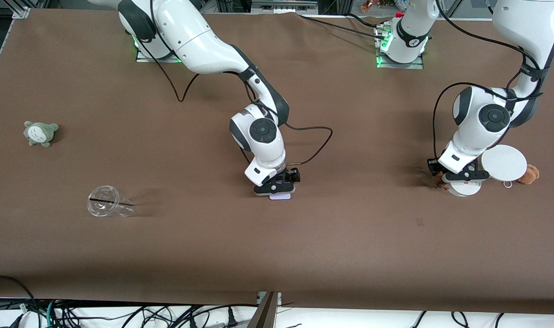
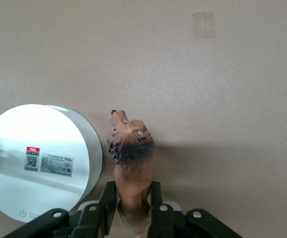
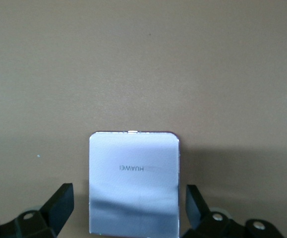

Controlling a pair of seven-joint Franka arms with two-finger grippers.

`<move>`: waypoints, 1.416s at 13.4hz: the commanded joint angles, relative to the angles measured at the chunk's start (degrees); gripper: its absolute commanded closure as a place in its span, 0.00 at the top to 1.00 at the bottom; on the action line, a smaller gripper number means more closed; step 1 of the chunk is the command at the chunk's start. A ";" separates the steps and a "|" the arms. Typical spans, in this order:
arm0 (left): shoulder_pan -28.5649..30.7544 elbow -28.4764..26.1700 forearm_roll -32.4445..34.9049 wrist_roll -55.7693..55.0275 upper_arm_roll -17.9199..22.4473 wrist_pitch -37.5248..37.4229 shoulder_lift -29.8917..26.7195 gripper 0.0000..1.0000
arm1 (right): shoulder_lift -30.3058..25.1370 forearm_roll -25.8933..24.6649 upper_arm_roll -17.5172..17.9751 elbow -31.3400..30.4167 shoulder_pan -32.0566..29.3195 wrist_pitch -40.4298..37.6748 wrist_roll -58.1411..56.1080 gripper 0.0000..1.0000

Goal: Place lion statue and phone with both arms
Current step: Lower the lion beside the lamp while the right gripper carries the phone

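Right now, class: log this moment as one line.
left tool: shut on lion statue | right tool: open, straddling phone on table

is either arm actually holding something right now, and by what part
The left tool grips the lion statue by its body, mane and head sticking out. The right tool straddles the phone, fingers open, not gripping.

White arms, dark joints, black cables.

The lion statue (image 2: 132,163), orange-brown with a darker mane, sits near the table's left-arm end. The pale lavender phone (image 3: 133,183) lies flat mid-table.
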 commanded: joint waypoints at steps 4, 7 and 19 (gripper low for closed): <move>1.77 -1.49 1.71 0.33 -0.75 4.49 1.35 0.00 | 3.10 -0.97 0.10 2.13 0.51 2.07 2.65 1.00; 1.77 -1.40 1.80 0.33 -0.75 4.76 2.41 0.00 | 3.01 -0.88 0.10 2.04 -0.01 2.07 2.48 0.85; 1.16 2.29 1.02 -0.72 -4.52 -6.39 -4.17 1.00 | -6.20 0.00 0.10 -4.87 -11.60 -4.78 -17.97 0.43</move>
